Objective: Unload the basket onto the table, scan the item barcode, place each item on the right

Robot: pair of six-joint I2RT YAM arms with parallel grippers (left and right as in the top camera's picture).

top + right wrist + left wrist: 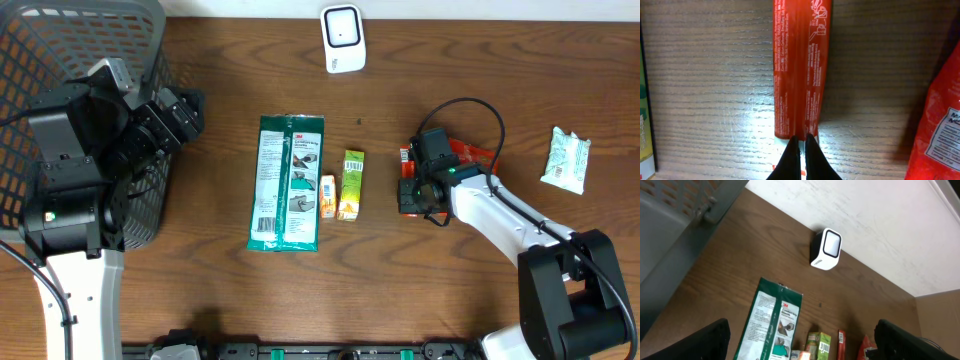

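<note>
The right hand (799,150) sat pinched shut on one end of a red packet (800,65) lying flat on the wooden surface (705,75). The left hand (180,118) hung wide open and empty beside the basket (60,40), with the white scanner (342,38) beyond, well apart.

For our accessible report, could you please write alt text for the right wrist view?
The right tool, shut, pinches the near end of a red packet lying flat on a wooden table. Another red bag shows at the right edge.
</note>
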